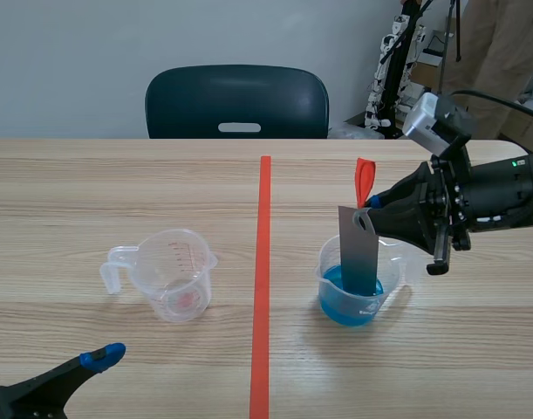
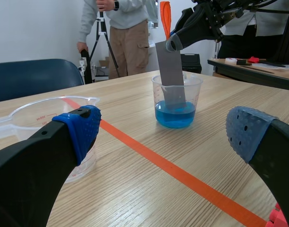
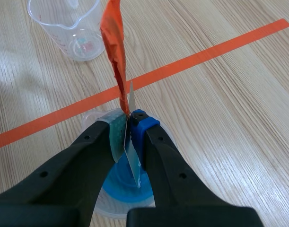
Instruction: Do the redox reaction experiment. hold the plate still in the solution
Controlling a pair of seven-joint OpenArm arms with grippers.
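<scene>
A grey metal plate [image 1: 358, 249] with an orange-red ribbon [image 1: 364, 180] at its top stands upright in a clear cup [image 1: 397, 266] of blue solution [image 1: 338, 307], right of the tape line. Its lower end dips into the liquid. My right gripper [image 1: 371, 205] is shut on the plate's top edge, and the right wrist view shows the plate [image 3: 133, 156] pinched between the pads above the blue solution [image 3: 120, 187]. My left gripper [image 2: 163, 137] is open, low at the near left of the table, far from the plate [image 2: 170, 71] and its cup [image 2: 194, 87].
An empty clear measuring cup with a handle [image 1: 173, 272] stands left of the orange tape line [image 1: 262, 288]. A dark chair [image 1: 237, 103] sits beyond the table's far edge. A person [image 2: 127, 35] stands by a tripod in the background.
</scene>
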